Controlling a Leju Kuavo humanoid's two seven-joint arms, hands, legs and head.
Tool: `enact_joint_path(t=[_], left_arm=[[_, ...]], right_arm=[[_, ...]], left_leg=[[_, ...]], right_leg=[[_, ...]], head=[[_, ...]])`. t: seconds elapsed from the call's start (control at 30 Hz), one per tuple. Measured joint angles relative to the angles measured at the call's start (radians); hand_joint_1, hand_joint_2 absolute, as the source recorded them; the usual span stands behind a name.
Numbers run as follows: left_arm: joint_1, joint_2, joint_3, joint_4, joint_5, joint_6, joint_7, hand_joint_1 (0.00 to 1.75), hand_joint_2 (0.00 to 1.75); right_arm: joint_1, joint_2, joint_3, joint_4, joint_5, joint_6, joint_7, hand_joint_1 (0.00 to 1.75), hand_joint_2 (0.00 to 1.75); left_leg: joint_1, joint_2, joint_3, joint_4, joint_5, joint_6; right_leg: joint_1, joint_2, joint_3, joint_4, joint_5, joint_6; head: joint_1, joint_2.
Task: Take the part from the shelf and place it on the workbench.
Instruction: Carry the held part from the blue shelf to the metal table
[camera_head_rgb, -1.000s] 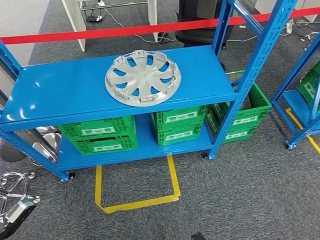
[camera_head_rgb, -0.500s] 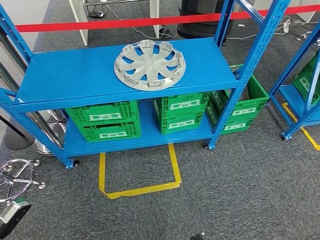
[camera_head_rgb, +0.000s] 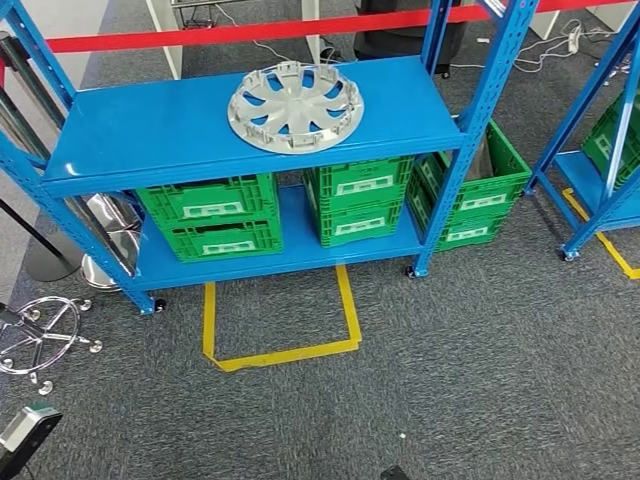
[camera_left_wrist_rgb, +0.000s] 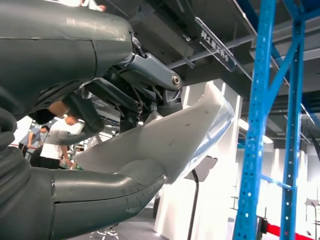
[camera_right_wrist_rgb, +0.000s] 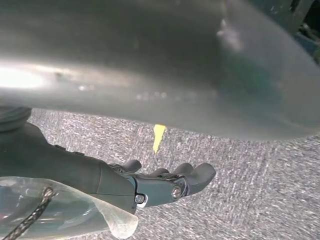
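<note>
Grey carpet (camera_head_rgb: 483, 350) with a yellow tape square (camera_head_rgb: 281, 325) in front of a blue shelf (camera_head_rgb: 166, 130). The hubcap (camera_head_rgb: 296, 106) lies flat on the top level, well apart from either hand's fingers, untouched.

Biggest risk, I'd say: it's wide and thin, so a one-sided grab could tip it or shove it off the back.

The right wrist view shows the right hand (camera_right_wrist_rgb: 166, 182) hanging over carpet, fingers loosely straight, holding nothing. The left hand (camera_left_wrist_rgb: 124, 100) is close up; can't tell how its fingers lie.

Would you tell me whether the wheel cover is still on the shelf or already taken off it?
On the shelf: the wheel cover lies flat on the blue shelf's top board, with no hand touching it.
</note>
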Motion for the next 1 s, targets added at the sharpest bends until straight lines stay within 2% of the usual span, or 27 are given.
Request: enact_joint_path(t=[0.03,0.07,0.13,0.17,0.2,0.23,0.3,0.33,0.37,0.4,0.43,0.47,0.5,0.53,0.57,0.6,0.63,0.67,0.7,0.77,0.8,0.83,0.87,0.9,0.93,0.97,1.0], left_arm=[[0.0,0.0,0.002,-0.003,0.001,-0.001,0.0,1.75,1.75],[0.0,0.0,0.003,-0.005,0.001,-0.002,-0.001,1.75,1.75],[0.0,-0.002,0.004,-0.006,0.002,-0.003,-0.002,1.75,1.75],[0.0,-0.002,0.004,-0.007,0.002,-0.004,-0.002,1.75,1.75],[0.0,-0.003,0.004,-0.007,0.002,-0.005,-0.002,1.75,1.75],[0.0,-0.005,0.004,-0.008,0.002,-0.005,-0.002,1.75,1.75],[-0.001,-0.007,0.004,-0.008,0.002,-0.006,-0.002,1.75,1.75],[-0.001,-0.008,0.004,-0.009,0.003,-0.006,-0.002,1.75,1.75],[-0.001,-0.009,0.004,-0.009,0.004,-0.006,-0.002,1.75,1.75],[-0.001,-0.01,0.004,-0.009,0.006,-0.006,-0.002,1.75,1.75],[-0.001,-0.01,0.004,-0.009,0.008,-0.006,-0.002,1.75,1.75],[-0.001,-0.011,0.004,-0.009,0.009,-0.006,-0.002,1.75,1.75],[-0.001,-0.011,0.004,-0.009,0.01,-0.006,-0.002,1.75,1.75],[-0.001,-0.011,0.004,-0.009,0.011,-0.006,-0.002,1.75,1.75],[-0.001,-0.011,0.004,-0.009,0.013,-0.006,-0.002,1.75,1.75],[-0.002,-0.011,0.004,-0.009,0.015,-0.006,-0.003,1.75,1.75],[-0.002,-0.011,0.004,-0.009,0.017,-0.006,-0.003,1.75,1.75],[-0.002,-0.011,0.005,-0.009,0.018,-0.006,-0.003,1.75,1.75],[-0.002,-0.011,0.005,-0.009,0.019,-0.006,-0.003,1.75,1.75],[-0.002,-0.011,0.007,-0.009,0.02,-0.006,-0.003,1.75,1.75],[-0.002,-0.011,0.007,-0.009,0.02,-0.006,-0.003,1.75,1.75],[-0.003,-0.011,0.007,-0.009,0.02,-0.006,-0.004,1.75,1.75],[-0.003,-0.011,0.007,-0.009,0.022,-0.006,-0.004,1.75,1.75],[-0.003,-0.011,0.007,-0.009,0.024,-0.006,-0.004,1.75,1.75],[-0.003,-0.011,0.007,-0.009,0.027,-0.006,-0.006,1.75,1.75],[-0.004,-0.011,0.008,-0.009,0.031,-0.006,-0.008,1.75,1.75],[-0.005,-0.011,0.008,-0.009,0.035,-0.006,-0.009,1.75,1.75]], right_arm=[[-0.001,0.0,0.001,0.0,0.0,0.0,0.0,0.0,0.0],[-0.002,0.0,0.001,0.0,0.0,0.0,0.0,0.0,0.0],[-0.001,0.001,0.002,0.0,0.0,0.0,0.0,0.0,0.0],[0.0,0.0,0.002,0.0,0.0,0.0,0.0,0.0,0.0],[0.001,0.0,0.002,0.0,0.0,0.001,0.0,0.0,0.0],[0.002,0.0,0.002,0.0,0.0,0.001,0.0,0.0,0.0],[0.002,0.0,0.002,0.0,0.0,0.001,0.0,0.0,0.0],[0.002,0.0,0.002,0.0,0.0,0.001,0.0,0.0,0.0],[0.001,0.0,0.002,0.0,0.0,0.001,0.0,0.0,0.0],[0.001,0.0,0.002,0.0,0.0,0.001,0.0,0.0,0.0],[0.0,0.0,0.002,0.0,0.0,0.001,0.0,0.0,0.0],[-0.001,0.0,0.002,0.0,0.0,0.001,0.0,0.0,0.0],[-0.003,0.0,0.002,0.0,0.0,0.001,0.0,0.0,0.0],[-0.006,0.0,0.002,-0.001,0.0,0.001,0.0,0.0,0.0],[-0.009,0.0,0.002,-0.001,0.0,0.0,0.0,0.0,0.0],[-0.01,0.0,0.003,-0.001,0.0,0.0,0.0,0.0,0.0],[-0.011,0.0,0.003,-0.001,0.0,0.0,0.0,0.0,0.0],[-0.01,0.001,0.003,0.0,-0.001,0.0,0.001,0.0,0.0],[-0.01,0.001,0.002,0.0,-0.001,0.0,0.001,0.0,0.0],[-0.01,0.001,0.002,-0.001,-0.002,0.0,0.002,0.0,0.0],[-0.01,0.001,0.002,-0.001,-0.002,0.0,0.002,0.0,0.0],[-0.01,0.001,0.002,-0.001,-0.002,0.0,0.002,0.0,0.0],[-0.009,0.001,0.002,-0.001,-0.002,0.0,0.002,0.0,0.0],[-0.009,0.001,0.002,-0.001,-0.002,0.0,0.002,0.0,0.0],[-0.009,0.001,0.002,-0.001,-0.002,0.0,0.002,0.0,0.0],[-0.009,0.001,0.002,-0.001,-0.002,0.0,0.001,0.0,0.0],[-0.01,0.001,0.002,-0.001,-0.002,0.0,0.001,0.0,0.0]], left_leg=[[-0.001,-0.001,0.036,-0.061,-0.01,0.005],[-0.004,-0.002,0.054,-0.099,-0.023,0.012],[-0.005,-0.001,0.047,-0.114,-0.021,0.029],[-0.004,0.0,0.036,-0.114,-0.013,0.038],[-0.003,0.002,0.025,-0.115,-0.003,0.047],[-0.001,0.004,0.013,-0.117,0.008,0.055],[-0.003,0.006,-0.013,-0.115,0.03,0.063],[-0.005,0.006,-0.028,-0.114,0.041,0.063],[-0.007,0.006,-0.043,-0.112,0.052,0.063],[-0.008,0.007,-0.059,-0.109,0.062,0.063],[-0.01,0.007,-0.074,-0.107,0.073,0.062],[-0.012,0.006,-0.086,-0.105,0.082,0.06],[-0.014,0.006,-0.096,-0.102,0.091,0.058],[-0.016,0.006,-0.104,-0.1,0.101,0.053],[-0.016,0.007,-0.11,-0.1,0.112,0.048],[-0.016,0.008,-0.115,-0.102,0.123,0.043],[-0.015,0.008,-0.12,-0.104,0.132,0.037],[-0.013,0.007,-0.124,-0.103,0.129,0.031],[-0.012,0.005,-0.13,-0.089,0.108,0.026],[-0.009,0.004,-0.154,0.0,0.017,0.016],[-0.008,0.003,-0.169,0.069,-0.032,0.012],[-0.006,0.003,-0.179,0.134,-0.064,0.008],[-0.005,0.003,-0.18,0.177,-0.073,0.006],[-0.004,0.003,-0.165,0.184,-0.06,0.004],[-0.003,0.003,-0.136,0.155,-0.034,0.003],[-0.002,0.003,-0.094,0.096,-0.01,0.004],[-0.003,0.002,-0.051,0.03,0.001,0.007]], right_leg=[[0.001,0.0,-0.013,0.008,0.007,0.006],[0.002,0.0,-0.022,0.013,0.015,0.012],[0.001,0.002,-0.034,0.014,0.031,0.025],[0.0,0.004,-0.04,0.02,0.023,0.031],[-0.001,0.008,-0.05,0.04,-0.004,0.036],[-0.002,0.011,-0.064,0.079,-0.049,0.041],[-0.004,0.014,-0.092,0.202,-0.148,0.047],[-0.004,0.014,-0.099,0.26,-0.171,0.049],[-0.004,0.014,-0.094,0.293,-0.168,0.048],[-0.004,0.015,-0.074,0.294,-0.144,0.046],[-0.004,0.015,-0.037,0.259,-0.112,0.041],[-0.002,0.016,0.016,0.195,-0.088,0.034],[0.001,0.016,0.078,0.111,-0.081,0.027],[0.003,0.017,0.13,0.032,-0.088,0.021],[0.005,0.018,0.164,-0.023,-0.097,0.018],[0.008,0.018,0.18,-0.054,-0.102,0.017],[0.006,0.018,0.174,-0.063,-0.097,0.015],[0.005,0.017,0.167,-0.062,-0.086,0.011],[0.003,0.015,0.158,-0.063,-0.077,0.004],[0.001,0.011,0.136,-0.058,-0.06,-0.009],[0.002,0.01,0.12,-0.052,-0.053,-0.013],[0.003,0.01,0.105,-0.043,-0.046,-0.014],[0.003,0.009,0.088,-0.032,-0.041,-0.015],[0.003,0.008,0.07,-0.021,-0.038,-0.014],[0.003,0.008,0.054,-0.01,-0.034,-0.013],[0.002,0.008,0.04,0.002,-0.032,-0.011],[0.003,0.008,0.026,0.013,-0.03,-0.008]], head=[[0.0,0.0],[0.0,0.0],[0.0,0.0],[0.001,0.0],[0.002,0.0],[0.004,0.0],[0.007,0.0],[0.007,0.0],[0.007,0.0],[0.007,0.0],[0.007,0.0],[0.007,0.0],[0.007,0.0],[0.007,0.0],[0.007,0.0],[0.007,0.0],[0.007,0.0],[0.007,0.0],[0.006,0.0],[0.003,0.0],[0.002,0.0],[0.002,0.0],[0.002,0.0],[0.002,0.0],[0.002,0.0],[0.002,0.0],[0.002,0.0]])
